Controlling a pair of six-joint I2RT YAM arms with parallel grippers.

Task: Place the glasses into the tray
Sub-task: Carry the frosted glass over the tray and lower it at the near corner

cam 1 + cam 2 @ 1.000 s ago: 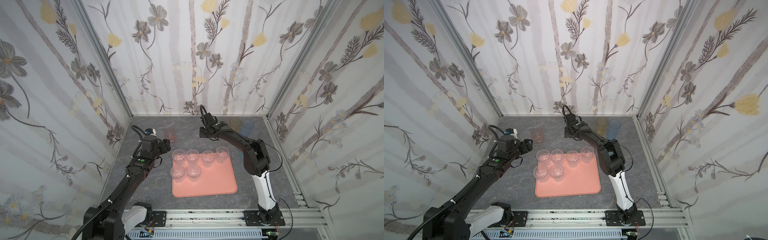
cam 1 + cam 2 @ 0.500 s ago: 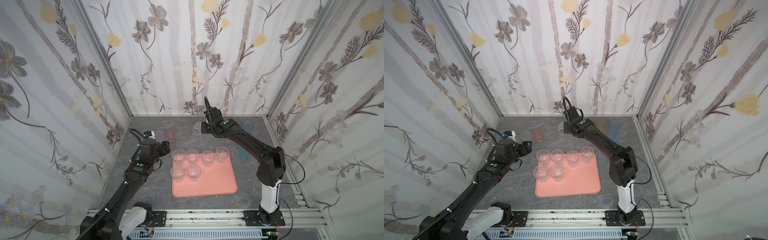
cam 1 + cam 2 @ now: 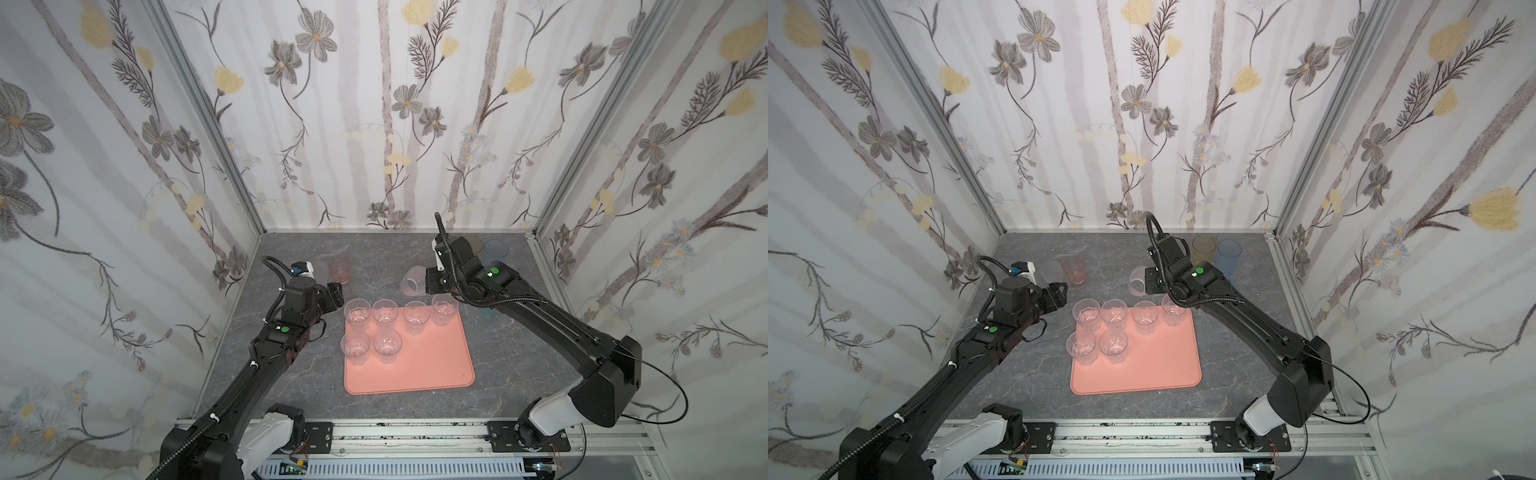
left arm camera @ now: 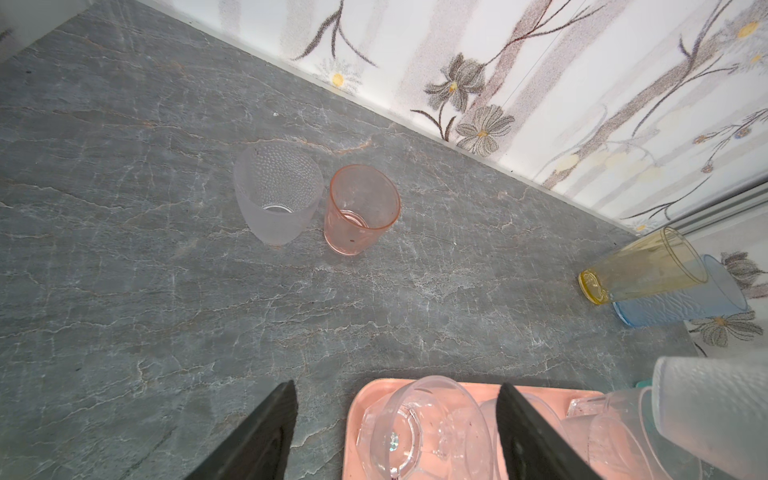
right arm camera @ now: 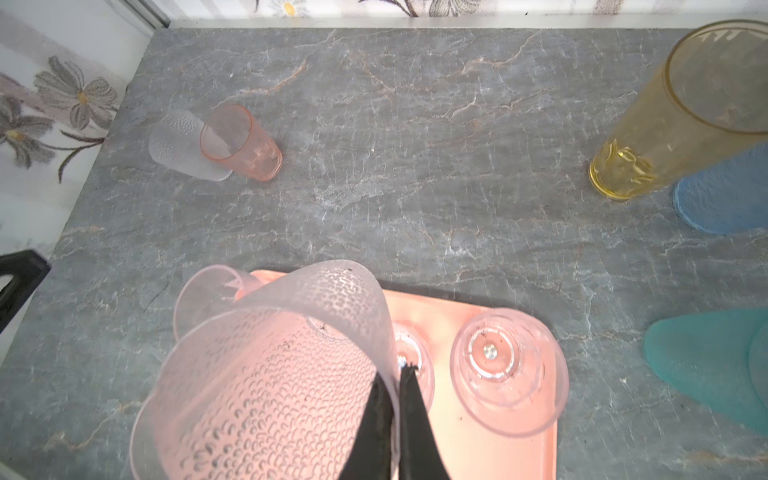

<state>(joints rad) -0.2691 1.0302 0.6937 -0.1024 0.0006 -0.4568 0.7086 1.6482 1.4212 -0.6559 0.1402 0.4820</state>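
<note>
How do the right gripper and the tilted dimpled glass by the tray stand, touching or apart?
Touching. The right wrist view shows it: the right gripper is shut, with the wall of the tilted dimpled glass pinched between its two fingers.

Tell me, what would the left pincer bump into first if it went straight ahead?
Probably the clear glass at the corner of the tray: in the wrist view it sits right in front of the open left pincer. Depth is unclear, so it might pass just over it.
</note>
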